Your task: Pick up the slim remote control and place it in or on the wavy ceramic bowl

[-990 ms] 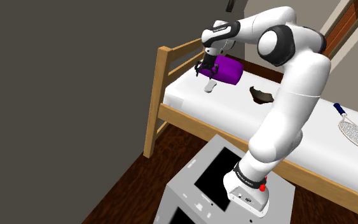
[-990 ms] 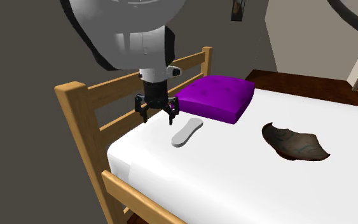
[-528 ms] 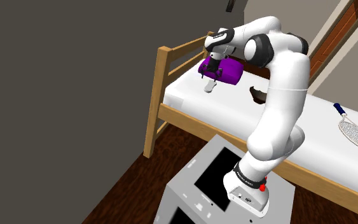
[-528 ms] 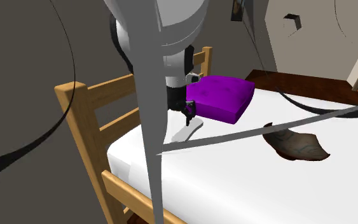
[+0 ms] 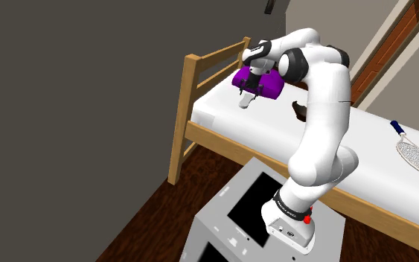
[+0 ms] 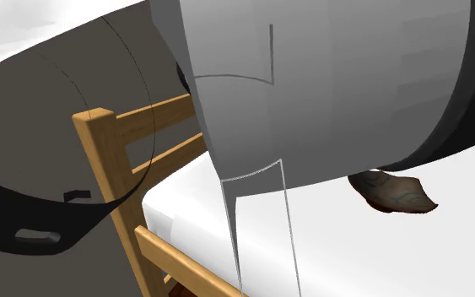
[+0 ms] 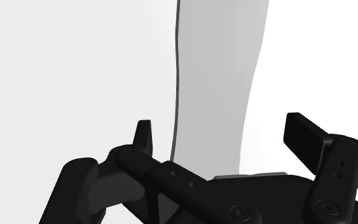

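I hold the black gripper (image 7: 225,137) low over the white mattress (image 5: 222,112). Its fingers (image 7: 144,135) are spread wide on either side of the slim light-grey remote (image 7: 215,76) without touching it, so nothing is grasped. In the shoulder view the remote lies flat just beside the purple cushion (image 5: 273,85), near the wooden bed frame (image 5: 187,97). The dark brown wavy bowl (image 6: 393,191) sits apart on the same mattress, partly behind the white arm (image 5: 323,97), which looms across the second exterior view.
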